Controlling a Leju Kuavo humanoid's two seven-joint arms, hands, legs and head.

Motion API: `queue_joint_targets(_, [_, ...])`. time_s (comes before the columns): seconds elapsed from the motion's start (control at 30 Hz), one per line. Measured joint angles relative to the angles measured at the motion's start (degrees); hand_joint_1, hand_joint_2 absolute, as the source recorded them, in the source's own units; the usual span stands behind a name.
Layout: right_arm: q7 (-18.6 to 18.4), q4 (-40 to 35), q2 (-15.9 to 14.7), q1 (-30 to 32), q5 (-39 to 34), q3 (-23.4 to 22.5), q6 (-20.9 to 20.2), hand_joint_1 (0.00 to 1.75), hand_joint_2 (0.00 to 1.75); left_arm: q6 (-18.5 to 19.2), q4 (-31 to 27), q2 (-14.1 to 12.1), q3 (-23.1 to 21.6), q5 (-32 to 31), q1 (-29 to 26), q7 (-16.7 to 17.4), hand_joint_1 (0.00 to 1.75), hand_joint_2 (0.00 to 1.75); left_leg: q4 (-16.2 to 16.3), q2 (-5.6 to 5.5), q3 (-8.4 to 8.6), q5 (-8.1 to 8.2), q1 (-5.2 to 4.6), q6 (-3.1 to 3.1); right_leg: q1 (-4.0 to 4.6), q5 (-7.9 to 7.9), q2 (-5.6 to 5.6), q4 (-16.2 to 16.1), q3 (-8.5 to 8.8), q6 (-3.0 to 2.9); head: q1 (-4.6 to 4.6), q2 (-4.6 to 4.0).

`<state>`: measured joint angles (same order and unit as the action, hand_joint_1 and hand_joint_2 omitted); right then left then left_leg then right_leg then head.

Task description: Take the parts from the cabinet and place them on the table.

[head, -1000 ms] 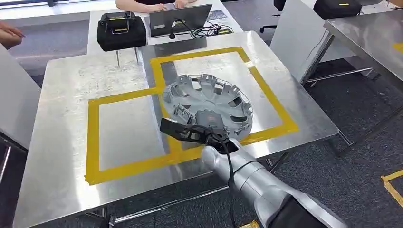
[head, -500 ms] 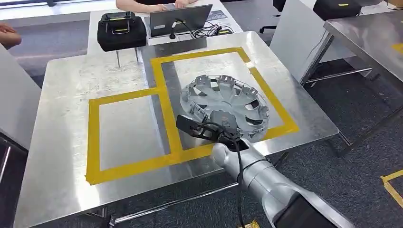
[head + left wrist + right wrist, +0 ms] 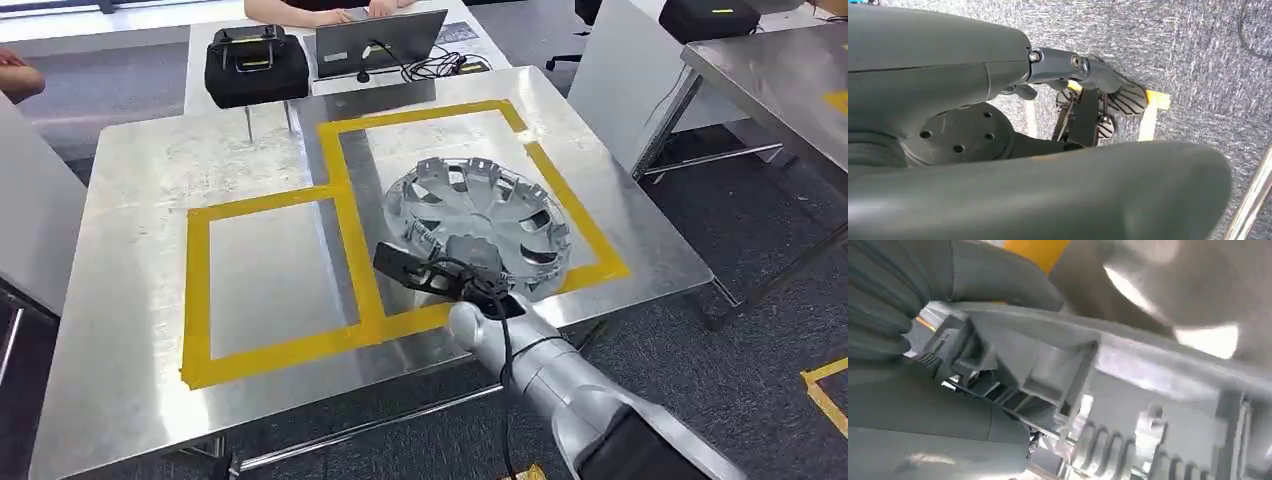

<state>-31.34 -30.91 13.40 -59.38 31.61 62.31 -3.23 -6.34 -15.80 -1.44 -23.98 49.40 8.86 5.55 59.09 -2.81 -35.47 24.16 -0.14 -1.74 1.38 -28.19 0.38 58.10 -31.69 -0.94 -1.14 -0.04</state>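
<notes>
A silver wheel cover (image 3: 490,205), inner side up, sits tilted low over the right yellow-taped square (image 3: 590,235) of the steel table (image 3: 140,300). My right hand (image 3: 468,268) grips its near rim, with the silver arm reaching in from below. In the right wrist view the grey thumb (image 3: 998,275) and fingers clamp the cover's ribbed rim (image 3: 1128,355). I cannot tell whether the cover touches the table. My left hand (image 3: 1078,65) hangs above the grey carpet with a finger stretched out and nothing in it.
A black case (image 3: 255,62) and a laptop (image 3: 378,42) stand on a far table where a person (image 3: 300,8) sits. Another person's hand (image 3: 15,75) shows at the left edge. A second steel table (image 3: 780,70) stands right; the left taped square (image 3: 270,270) is bare.
My right hand has carried the wheel cover rightward, from over the middle tape strip into the right square, then lowered it slightly. The camera has not moved.
</notes>
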Motion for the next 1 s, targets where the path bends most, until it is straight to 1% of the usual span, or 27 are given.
queue_joint_targets(0.03, [-0.02,0.07,-0.02,0.24,0.13,-0.09,0.11,0.00,0.00,0.00,0.00,0.00,0.00,-0.02,0.00,0.00,0.00,0.00,0.00,-0.01,-0.01,0.00,0.00,0.00,0.00,0.00,0.00,0.00,0.01,0.00,0.04,0.00])
queue_joint_targets(0.13, [1.03,0.42,-0.15,1.53,0.15,-0.59,0.37,0.00,0.00,0.17,0.00,-0.02,0.07,-0.20,-0.06,0.00,0.00,0.00,0.00,-0.01,-0.14,-0.02,0.00,-0.02,-0.01,0.04,0.00,0.00,-0.07,0.02,-0.15,0.00])
queue_joint_targets(0.17, [1.49,0.50,-0.13,1.90,-0.11,-0.92,0.48,0.00,0.00,0.20,0.00,-0.02,0.07,-0.20,-0.06,0.00,0.00,0.00,0.00,0.03,-0.18,-0.02,-0.01,-0.03,-0.01,0.15,0.00,0.00,-0.11,0.18,-0.13,0.00])
queue_joint_targets(0.2, [2.08,0.59,-0.13,2.31,-0.26,-1.14,0.61,0.00,0.00,0.22,0.00,-0.02,0.07,-0.20,-0.05,0.00,0.00,0.00,0.00,0.06,-0.23,-0.02,-0.01,-0.03,-0.03,0.34,0.01,0.00,-0.15,0.51,-0.11,0.00])
queue_joint_targets(0.27, [3.97,0.79,-0.11,2.98,-0.80,-1.57,0.79,0.00,0.00,0.35,0.00,-0.04,0.13,-0.20,-0.08,-0.04,0.00,0.00,0.02,0.13,-0.41,-0.05,-0.01,-0.06,-0.04,0.34,0.02,0.01,-0.15,0.46,-0.13,0.00])
queue_joint_targets(0.3, [5.42,0.77,-0.04,3.30,-1.48,-1.86,0.85,0.00,0.00,0.44,0.02,-0.04,0.15,-0.20,-0.10,-0.11,0.00,0.00,0.03,0.15,-0.54,-0.08,-0.01,-0.08,-0.04,0.48,0.02,0.01,0.27,0.56,-0.13,0.00])
queue_joint_targets(0.37, [7.95,0.65,0.15,3.73,-3.16,-2.60,0.96,0.00,0.00,0.65,0.02,-0.09,0.33,-0.20,-0.15,-0.18,0.00,0.00,0.03,0.18,-0.75,-0.21,-0.01,-0.19,-0.04,0.59,0.05,0.02,0.27,0.60,-0.09,0.00])
queue_joint_targets(0.4, [9.34,0.46,0.35,3.90,-5.16,-3.04,0.70,0.00,0.00,0.85,0.04,-0.11,0.42,-0.20,-0.19,-0.17,0.00,0.00,0.04,0.18,-0.77,-0.22,-0.01,-0.19,-0.03,0.62,0.05,0.03,0.25,0.64,-0.09,0.00])
queue_joint_targets(0.43, [11.69,0.09,0.63,4.17,-8.45,-3.73,-0.13,0.00,0.00,1.09,0.07,-0.24,0.46,-0.20,-0.20,-0.17,0.00,0.00,0.03,0.19,-0.77,-0.21,0.00,-0.19,-0.02,0.62,0.05,0.03,0.26,0.64,-0.09,0.00])
queue_joint_targets(0.47, [12.83,-0.33,1.05,4.43,-10.37,-4.37,-0.44,0.00,0.00,1.22,0.07,-0.31,0.48,-0.20,-0.17,-0.17,0.00,0.00,0.03,0.22,-0.76,-0.21,0.01,-0.18,-0.02,0.61,0.06,0.03,0.23,0.64,-0.11,0.00])
queue_joint_targets(0.57, [13.81,-1.07,1.99,4.76,-12.77,-5.66,-0.77,0.00,0.00,1.36,0.07,-0.44,0.57,-0.20,-0.10,-0.18,0.00,0.00,0.01,0.22,-0.75,-0.19,0.01,-0.16,-0.02,0.53,0.07,0.03,0.19,0.63,0.00,0.00])
queue_joint_targets(0.73, [15.15,-1.20,2.51,4.86,-15.02,-6.93,-0.35,0.00,0.00,1.49,0.07,-0.46,0.68,-0.20,-0.11,-0.28,0.00,0.00,-0.07,0.25,-0.73,-0.15,0.01,-0.11,-0.01,0.37,0.05,0.03,-0.79,0.50,0.07,0.00])
queue_joint_targets(0.77, [15.56,-1.20,2.51,4.86,-15.50,-6.99,-0.31,0.00,0.00,1.57,0.07,-0.46,0.70,-0.20,-0.10,-0.28,0.00,0.00,-0.07,0.24,-0.74,-0.15,0.01,-0.11,-0.01,0.30,0.06,0.03,-0.77,0.39,0.04,0.00])
queue_joint_targets(0.83, [16.57,-1.20,2.53,4.87,-16.77,-7.19,-0.06,0.00,0.00,1.71,0.07,-0.46,0.72,-0.20,-0.12,-0.31,0.00,0.00,-0.07,0.23,-0.77,-0.15,0.01,-0.12,-0.01,0.33,0.05,0.04,-0.78,0.42,0.00,0.00])
queue_joint_targets(0.9, [18.50,-1.22,2.67,4.87,-18.17,-7.45,1.05,0.00,0.00,1.75,0.07,-0.46,0.81,-0.20,-0.13,-0.35,0.00,0.00,-0.07,0.23,-0.81,-0.16,0.01,-0.13,-0.02,0.37,0.05,0.06,-0.74,0.40,0.00,0.00])
queue_joint_targets(0.97, [22.13,-2.28,2.82,5.07,-20.81,-8.15,3.72,0.00,0.00,1.92,0.09,-0.46,0.90,-0.20,-0.22,-1.12,0.00,0.00,-0.05,0.23,-0.90,-0.21,0.01,-0.16,-0.02,0.55,0.07,0.10,-0.10,0.40,0.07,0.00])
queue_joint_targets(1.0, [23.35,-3.35,2.82,5.10,-22.17,-8.55,5.16,0.00,0.00,2.01,0.09,-0.46,0.90,-0.20,-0.31,-1.58,0.00,0.00,-0.05,0.22,-0.97,-0.24,0.01,-0.18,-0.02,0.56,0.07,0.10,-0.03,0.41,0.02,0.00])
